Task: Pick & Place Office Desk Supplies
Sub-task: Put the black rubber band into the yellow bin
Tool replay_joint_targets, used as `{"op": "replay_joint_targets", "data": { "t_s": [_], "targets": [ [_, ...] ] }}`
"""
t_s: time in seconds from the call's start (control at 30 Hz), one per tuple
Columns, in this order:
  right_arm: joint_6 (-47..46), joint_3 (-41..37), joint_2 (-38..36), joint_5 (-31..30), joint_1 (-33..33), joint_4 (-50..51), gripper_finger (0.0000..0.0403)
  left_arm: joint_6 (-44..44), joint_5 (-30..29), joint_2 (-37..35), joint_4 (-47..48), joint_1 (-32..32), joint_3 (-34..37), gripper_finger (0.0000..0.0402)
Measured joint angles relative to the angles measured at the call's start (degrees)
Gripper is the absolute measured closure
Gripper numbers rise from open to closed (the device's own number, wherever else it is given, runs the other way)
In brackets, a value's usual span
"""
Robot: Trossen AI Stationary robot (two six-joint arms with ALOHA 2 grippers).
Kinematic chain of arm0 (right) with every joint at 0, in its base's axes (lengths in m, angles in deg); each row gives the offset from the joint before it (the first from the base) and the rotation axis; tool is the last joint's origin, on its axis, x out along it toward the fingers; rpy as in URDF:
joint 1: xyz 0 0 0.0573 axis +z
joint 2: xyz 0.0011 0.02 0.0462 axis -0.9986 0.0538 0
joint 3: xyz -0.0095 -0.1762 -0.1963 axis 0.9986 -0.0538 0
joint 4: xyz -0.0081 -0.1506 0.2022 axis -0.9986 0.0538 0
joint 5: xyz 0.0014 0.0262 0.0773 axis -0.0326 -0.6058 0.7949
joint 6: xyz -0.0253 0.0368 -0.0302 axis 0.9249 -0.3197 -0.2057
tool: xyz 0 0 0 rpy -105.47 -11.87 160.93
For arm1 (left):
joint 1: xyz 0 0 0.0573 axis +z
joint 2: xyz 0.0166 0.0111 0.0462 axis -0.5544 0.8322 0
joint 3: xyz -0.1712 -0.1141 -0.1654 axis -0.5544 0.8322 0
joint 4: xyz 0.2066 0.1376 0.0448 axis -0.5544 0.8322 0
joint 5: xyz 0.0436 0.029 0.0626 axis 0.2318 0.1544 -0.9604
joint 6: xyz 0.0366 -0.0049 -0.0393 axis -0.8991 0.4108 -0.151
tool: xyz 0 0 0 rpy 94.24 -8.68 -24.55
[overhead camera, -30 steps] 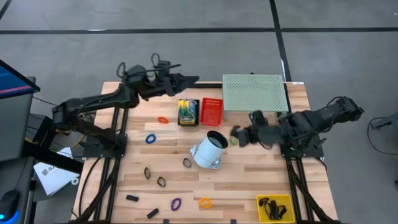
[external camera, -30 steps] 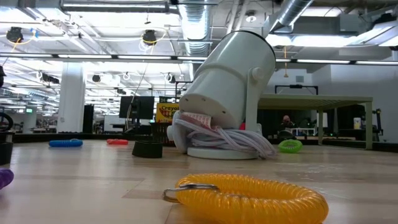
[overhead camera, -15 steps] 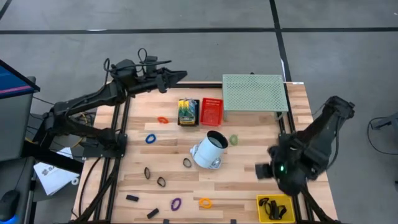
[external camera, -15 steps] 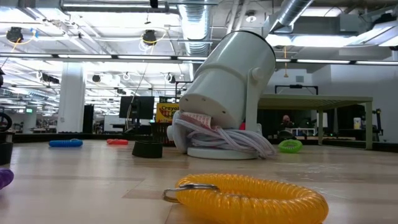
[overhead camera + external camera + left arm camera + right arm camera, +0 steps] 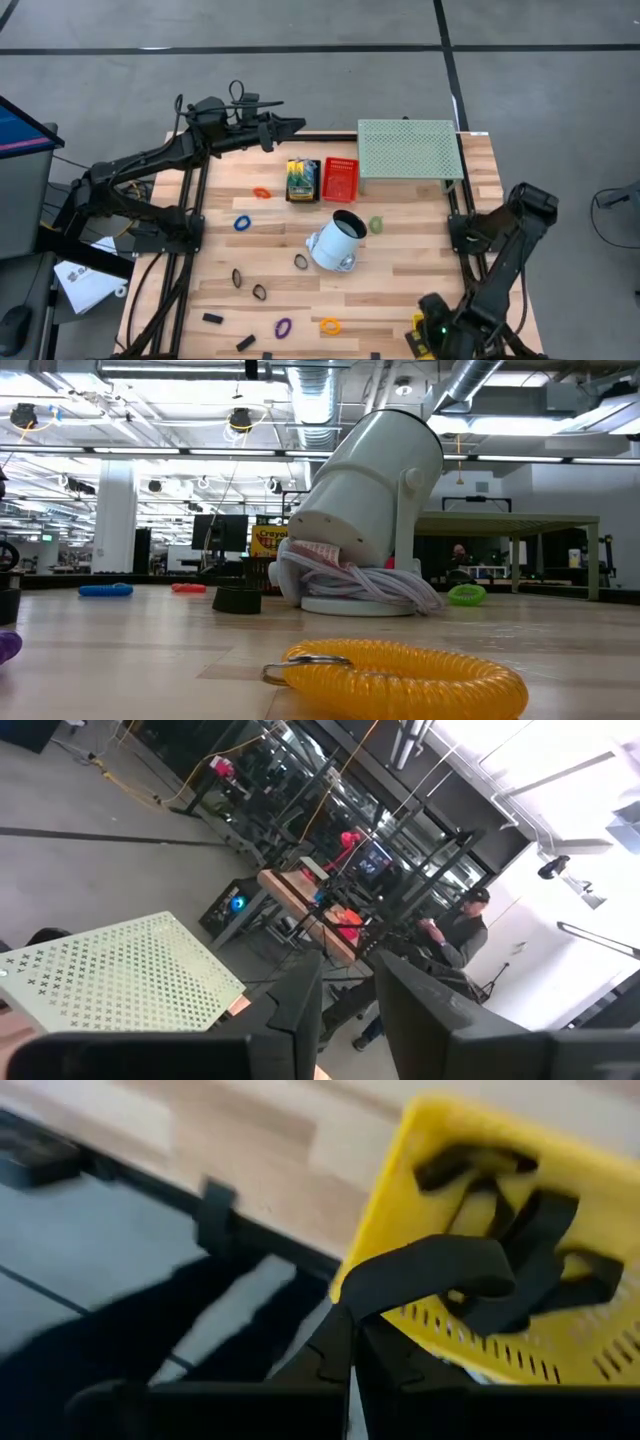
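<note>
On the wooden tabletop (image 5: pixel 400 270), seen from above, the largest item is a pale green perforated tray (image 5: pixel 409 150) at the far edge, right of centre. Next in size, a white lamp (image 5: pixel 337 241) lies tipped near the middle; in the low view it fills the centre. Left of the tray stand a red basket (image 5: pixel 340 178) and, touching its left side, a crayon box (image 5: pixel 302 181). A yellow bin (image 5: pixel 520 1270) sits at the near right corner, holding black strap loops (image 5: pixel 520 1220). Rubber-band rings lie scattered: orange (image 5: pixel 262 192), blue (image 5: pixel 242 223), green (image 5: pixel 376 225), purple (image 5: pixel 283 327), and a yellow coil (image 5: pixel 330 325), with black strap loops near the front left edge. Left end effector (image 5: pixel 292 126) hangs beyond the far edge, left of the tray, its fingers (image 5: pixel 300 1005) slightly parted and holding nothing. Right end effector (image 5: pixel 350 1342) is low at the near right corner beside the bin, pressed together on a black strap loop (image 5: pixel 440 1275).
</note>
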Motion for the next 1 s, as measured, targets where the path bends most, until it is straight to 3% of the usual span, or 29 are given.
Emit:
{"op": "replay_joint_targets", "data": {
  "t_s": [0.43, 1.0],
  "targets": [
    [0.01, 0.01, 4.49, 4.84, 2.11, 0.57, 0.0392, 0.17, 0.0, 0.0, -0.07, 0.0, 0.0, 0.0309],
    [0.92, 0.01, 2.13, 5.43, 2.52, 3.54, 0.0229, 0.14, 0.0, 0.0, -0.24, 0.0, 0.0, 0.0309]
  ]
}}
